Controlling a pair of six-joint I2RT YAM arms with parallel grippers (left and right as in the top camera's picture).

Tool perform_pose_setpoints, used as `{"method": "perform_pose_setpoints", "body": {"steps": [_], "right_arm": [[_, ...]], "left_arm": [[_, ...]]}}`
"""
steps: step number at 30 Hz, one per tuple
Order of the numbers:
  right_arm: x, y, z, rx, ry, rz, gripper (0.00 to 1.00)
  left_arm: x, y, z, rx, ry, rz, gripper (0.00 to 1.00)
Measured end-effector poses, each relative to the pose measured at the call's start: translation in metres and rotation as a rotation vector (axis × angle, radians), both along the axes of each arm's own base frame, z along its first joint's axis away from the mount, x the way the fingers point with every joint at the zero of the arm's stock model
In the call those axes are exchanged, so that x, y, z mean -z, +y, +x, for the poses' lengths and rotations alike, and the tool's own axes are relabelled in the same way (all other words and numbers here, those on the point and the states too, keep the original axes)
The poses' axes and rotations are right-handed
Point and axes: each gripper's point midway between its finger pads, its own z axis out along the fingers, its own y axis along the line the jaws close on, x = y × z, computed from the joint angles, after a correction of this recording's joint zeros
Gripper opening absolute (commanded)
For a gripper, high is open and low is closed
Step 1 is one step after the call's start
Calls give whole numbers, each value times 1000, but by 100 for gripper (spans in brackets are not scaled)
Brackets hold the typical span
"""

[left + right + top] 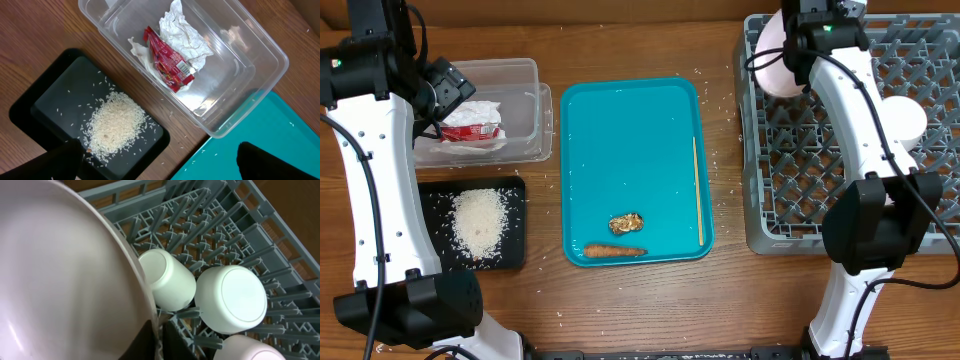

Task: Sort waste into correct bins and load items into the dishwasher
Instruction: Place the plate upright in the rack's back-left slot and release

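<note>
My right gripper [159,340] is shut on the rim of the round pale pink plate [60,280], which it holds on edge over the back left corner of the grey dish rack [790,180]. Inside the rack a white cup [167,277] and a white bowl [231,298] sit upside down, with another bowl [245,350] beside them. My left gripper [160,157] is open and empty above the clear tub [250,75]. The tub holds a red wrapper [167,57] and a crumpled napkin [182,32]. Rice [117,122] is piled in the black tray.
The teal tray [630,130] lies in the middle with a brown lump [626,223], an orange-brown stick [614,251] and a thin yellow skewer [697,190]. Loose rice grains dot the wooden table round the trays. The right arm reaches across the rack's left half.
</note>
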Motion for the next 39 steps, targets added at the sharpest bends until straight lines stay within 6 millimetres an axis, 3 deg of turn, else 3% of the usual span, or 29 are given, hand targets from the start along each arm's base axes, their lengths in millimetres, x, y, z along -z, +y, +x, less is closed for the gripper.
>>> {"method": "perform_pose_setpoints", "body": {"steps": [9,14,19,22,24,25,28,34,37,39], "right_arm": [[-2,22,-2,-46,20,-3,17],[-19,48,2,-101,-11,20,43],[-26,76,7,-172,-40,111,45],[-33,84,5,-200,-58,170,55],[-44,83,4,-202,-87,187,50],[-53,76,4,-187,-115,193,29],[-68,47,3,-118,-171,205,5],[-67,-50,-3,67,-236,339,4],[-63,-83,-6,94,-266,450,4],[-58,-90,-4,74,-272,532,4]], "left_arm": [[0,0,0,0,0,0,100],[0,0,0,0,0,0,100],[0,0,0,0,0,0,100],[0,0,0,0,0,0,100],[0,0,0,0,0,0,100],[0,0,0,0,0,0,100],[0,0,0,0,0,0,100],[0,0,0,0,0,0,100],[0,0,0,0,0,0,100],[0,0,0,0,0,0,100]]}}
